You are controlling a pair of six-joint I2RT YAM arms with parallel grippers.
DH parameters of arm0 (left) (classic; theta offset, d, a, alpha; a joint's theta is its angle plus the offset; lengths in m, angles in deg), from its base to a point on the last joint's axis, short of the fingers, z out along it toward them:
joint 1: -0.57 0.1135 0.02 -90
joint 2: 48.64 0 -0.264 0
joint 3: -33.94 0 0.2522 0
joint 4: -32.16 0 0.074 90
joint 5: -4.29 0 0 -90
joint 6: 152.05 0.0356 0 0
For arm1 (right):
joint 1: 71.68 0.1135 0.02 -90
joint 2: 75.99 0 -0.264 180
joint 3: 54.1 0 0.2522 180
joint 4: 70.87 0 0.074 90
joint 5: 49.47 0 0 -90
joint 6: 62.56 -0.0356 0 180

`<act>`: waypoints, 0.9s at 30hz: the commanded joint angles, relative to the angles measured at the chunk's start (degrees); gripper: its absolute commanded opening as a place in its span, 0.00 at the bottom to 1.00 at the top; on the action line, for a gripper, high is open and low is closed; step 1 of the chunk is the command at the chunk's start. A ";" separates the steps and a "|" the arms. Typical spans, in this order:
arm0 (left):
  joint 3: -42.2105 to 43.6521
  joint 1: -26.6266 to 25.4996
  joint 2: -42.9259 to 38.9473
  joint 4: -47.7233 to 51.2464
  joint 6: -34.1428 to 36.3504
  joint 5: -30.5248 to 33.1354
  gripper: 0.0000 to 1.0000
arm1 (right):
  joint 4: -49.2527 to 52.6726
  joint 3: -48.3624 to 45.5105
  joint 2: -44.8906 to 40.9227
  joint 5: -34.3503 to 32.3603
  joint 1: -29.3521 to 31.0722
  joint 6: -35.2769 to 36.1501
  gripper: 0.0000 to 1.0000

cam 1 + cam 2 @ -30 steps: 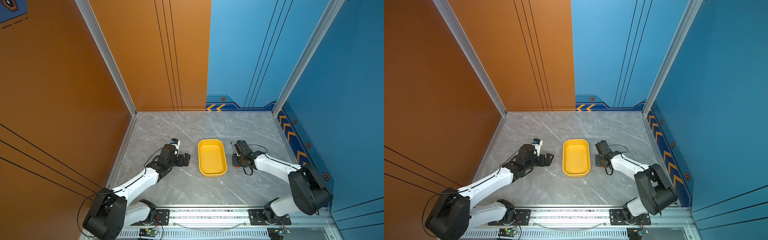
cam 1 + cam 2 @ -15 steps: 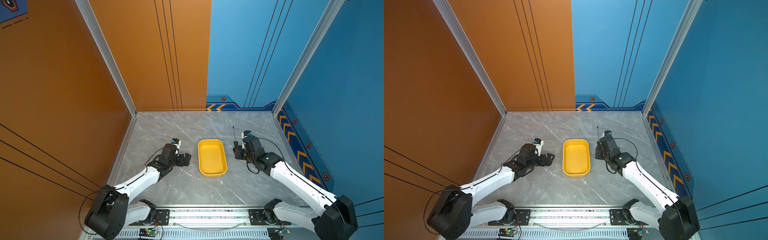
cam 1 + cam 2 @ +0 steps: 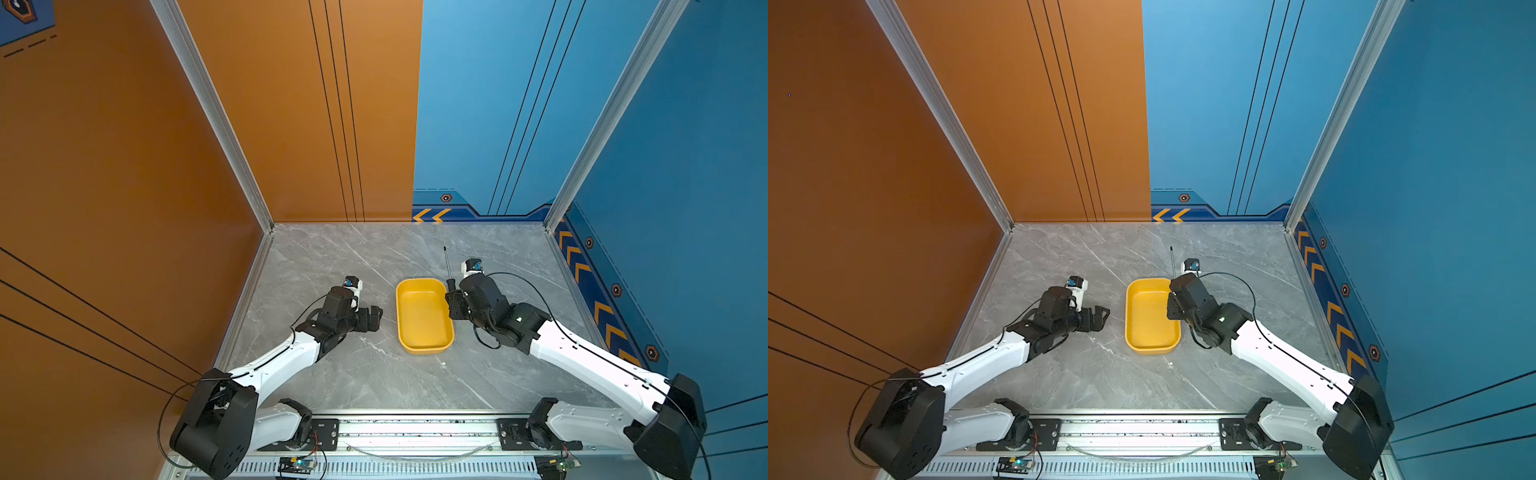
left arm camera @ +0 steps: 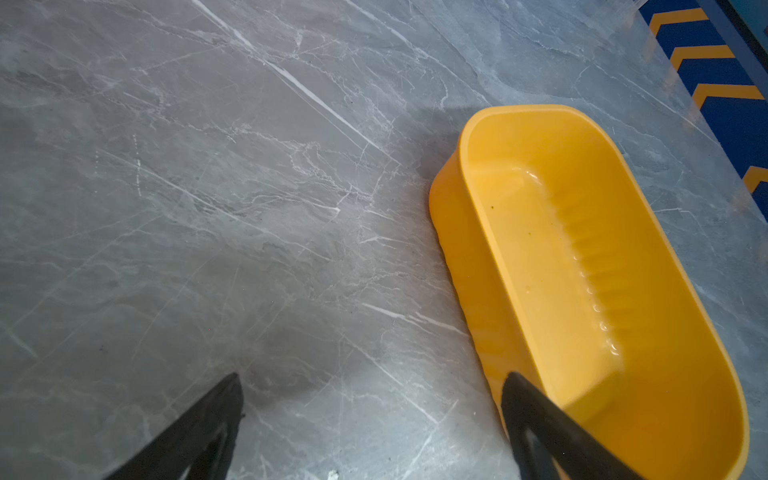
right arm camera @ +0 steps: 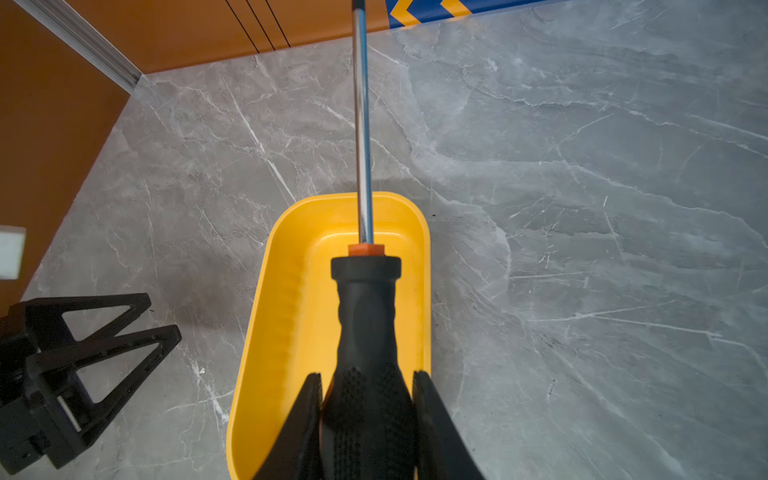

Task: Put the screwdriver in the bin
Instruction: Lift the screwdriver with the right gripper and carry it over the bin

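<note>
My right gripper (image 5: 367, 376) is shut on the black handle of the screwdriver (image 5: 368, 324). The chrome shaft runs on from an orange collar toward the back wall. In both top views the screwdriver (image 3: 446, 264) (image 3: 1172, 262) hangs by the far right corner of the yellow bin (image 3: 422, 322) (image 3: 1150, 320), with the right gripper (image 3: 452, 300) over the bin's right rim. The right wrist view shows the handle above the bin (image 5: 286, 316), which has nothing in it. My left gripper (image 3: 376, 318) (image 4: 372, 376) is open with nothing between its fingers, low beside the bin's (image 4: 540, 249) left wall.
The grey marble table (image 3: 353, 374) is walled in orange on the left and blue on the right. A blue strip with yellow chevrons (image 3: 598, 307) runs along the right edge. The left gripper (image 5: 163, 313) also shows in the right wrist view, left of the bin.
My right arm has risen with the screwdriver and swung left, from beside the bin to over its right rim. The left arm has barely moved.
</note>
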 commanded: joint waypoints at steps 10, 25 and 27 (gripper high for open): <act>-0.43 -0.56 -0.06 0.42 0.45 -0.73 0.98 | 0.82 1.54 5.93 -4.03 0.70 -3.55 0.06; 0.42 -0.55 -0.28 0.33 0.51 -0.24 0.98 | 0.73 3.20 13.55 -6.31 4.40 -5.94 0.04; 0.53 -0.56 -0.46 0.42 0.52 -0.13 0.98 | 0.73 3.42 14.40 -6.75 5.23 -6.42 0.03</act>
